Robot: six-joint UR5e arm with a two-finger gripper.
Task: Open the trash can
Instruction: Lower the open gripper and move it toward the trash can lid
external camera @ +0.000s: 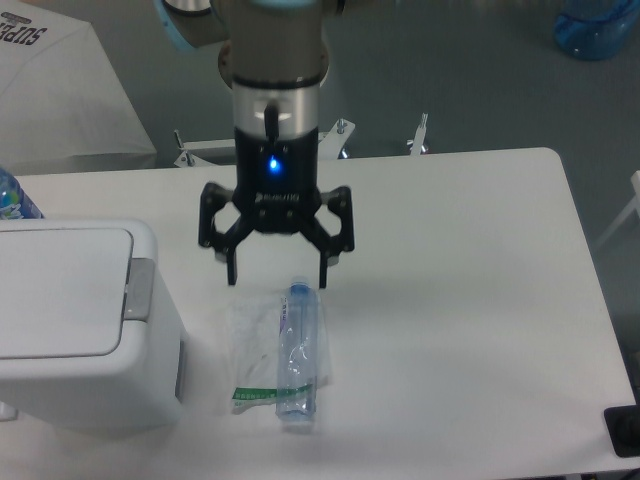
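In the fixed camera view you see the large boxy white plastic trash can (80,330) at the near left of the white table (470,300), partly cut by the left edge of the picture. Its flat white lid (62,290) lies down and flush, so the can is not open yet, and the grey push-button strip (139,290) on the right side of the lid looks untouched. The black two-finger gripper (276,272) hangs over the middle of the table, to the right of the can and apart from it, with its fingers spread wide and nothing between them. Just below the fingertips, a little nearer to you, lies a clear plastic bottle (298,350) with a blue cap, on its side, resting partly on a thin transparent plastic bag (250,345). Judging from this, the task is at its very start: you would need to bring the gripper left, over the grey strip, and press it down; the whole opening is left to do. Take care that the wide fingers do not catch the bottle on the way.
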